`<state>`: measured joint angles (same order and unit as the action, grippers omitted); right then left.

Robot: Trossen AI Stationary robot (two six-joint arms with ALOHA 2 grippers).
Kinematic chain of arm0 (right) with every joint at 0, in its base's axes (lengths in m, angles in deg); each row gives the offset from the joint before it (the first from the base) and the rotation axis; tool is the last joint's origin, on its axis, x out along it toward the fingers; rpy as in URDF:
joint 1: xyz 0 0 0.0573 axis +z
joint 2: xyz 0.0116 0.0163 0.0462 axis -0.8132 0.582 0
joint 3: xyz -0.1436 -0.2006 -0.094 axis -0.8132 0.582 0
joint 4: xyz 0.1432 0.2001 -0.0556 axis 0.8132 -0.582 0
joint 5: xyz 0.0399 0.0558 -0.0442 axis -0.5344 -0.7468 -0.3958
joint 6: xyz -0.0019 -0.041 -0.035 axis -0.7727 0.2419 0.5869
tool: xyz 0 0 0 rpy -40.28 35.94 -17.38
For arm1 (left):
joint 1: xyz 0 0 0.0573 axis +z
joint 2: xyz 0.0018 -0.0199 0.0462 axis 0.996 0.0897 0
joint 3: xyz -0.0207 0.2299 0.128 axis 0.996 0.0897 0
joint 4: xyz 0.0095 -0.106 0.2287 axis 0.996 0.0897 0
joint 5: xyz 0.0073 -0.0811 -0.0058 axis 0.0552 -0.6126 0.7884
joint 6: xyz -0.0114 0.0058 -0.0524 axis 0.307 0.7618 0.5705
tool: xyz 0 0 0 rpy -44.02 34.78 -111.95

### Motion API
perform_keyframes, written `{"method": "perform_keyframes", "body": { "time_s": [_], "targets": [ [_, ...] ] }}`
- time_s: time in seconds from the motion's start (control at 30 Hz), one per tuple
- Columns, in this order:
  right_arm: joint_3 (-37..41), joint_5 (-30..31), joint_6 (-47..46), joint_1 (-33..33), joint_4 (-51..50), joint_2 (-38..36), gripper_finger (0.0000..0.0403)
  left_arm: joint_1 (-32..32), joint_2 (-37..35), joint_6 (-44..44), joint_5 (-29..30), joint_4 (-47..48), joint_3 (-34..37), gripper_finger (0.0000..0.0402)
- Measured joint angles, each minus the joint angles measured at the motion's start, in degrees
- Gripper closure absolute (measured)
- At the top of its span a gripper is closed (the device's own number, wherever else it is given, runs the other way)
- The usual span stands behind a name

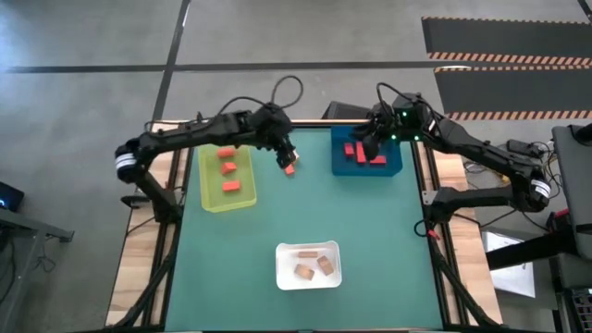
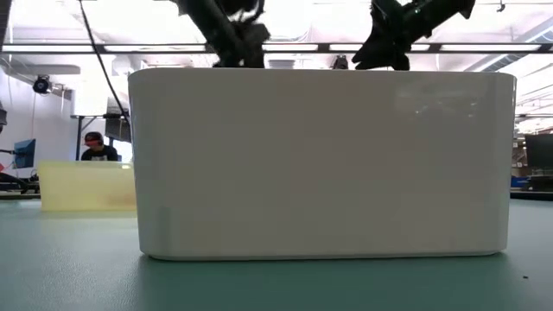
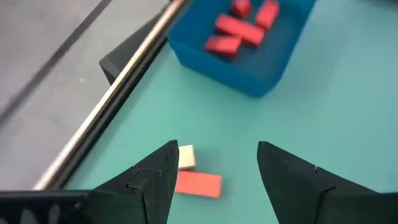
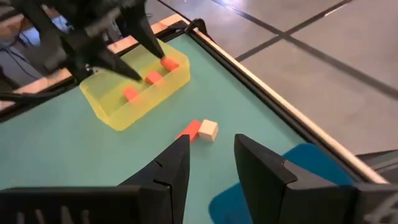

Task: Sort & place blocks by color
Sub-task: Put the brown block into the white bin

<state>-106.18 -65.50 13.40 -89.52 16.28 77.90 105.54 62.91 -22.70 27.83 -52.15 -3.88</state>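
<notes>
My left gripper (image 1: 286,157) (image 3: 217,155) is open and hovers over the green table between the yellow-green tray (image 1: 227,178) and the blue tray (image 1: 366,155). Below it, lying flat on the table, are an orange-red block (image 3: 198,185) (image 1: 289,169) and a small tan block (image 3: 185,157) next to it. My right gripper (image 1: 368,148) (image 4: 212,140) is open and empty above the blue tray, which holds several deeper red blocks (image 3: 239,28). Three orange-red blocks (image 4: 152,77) lie in the yellow-green tray. Three tan blocks (image 1: 313,265) lie in the white tray (image 1: 309,248).
The white tray (image 2: 320,164) sits near the table's near edge and fills the low view, with the yellow-green tray (image 2: 86,186) behind it. A metal rail (image 3: 112,106) runs along the table's far edge. A person (image 2: 97,147) sits in the room behind.
</notes>
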Motion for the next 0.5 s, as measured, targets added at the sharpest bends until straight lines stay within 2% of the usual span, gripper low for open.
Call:
{"method": "perform_keyframes", "body": {
  "time_s": [0.1,0.2,0.5],
  "targets": [
    [1.79,-0.03,-2.72,0.0,2.22,0.13,0.0287,0.35,3.17,-7.8,-0.1,-0.04,0.13,0.0198],
    [2.53,0.09,-6.09,0.0,3.24,0.47,0.0287,1.19,7.02,-11.19,-0.42,-0.04,0.17,0.0198],
    [1.72,0.26,-10.25,0.0,3.64,2.04,0.0287,3.67,17.53,-13.41,-1.53,-2.08,0.22,0.0198]
  ]
}}
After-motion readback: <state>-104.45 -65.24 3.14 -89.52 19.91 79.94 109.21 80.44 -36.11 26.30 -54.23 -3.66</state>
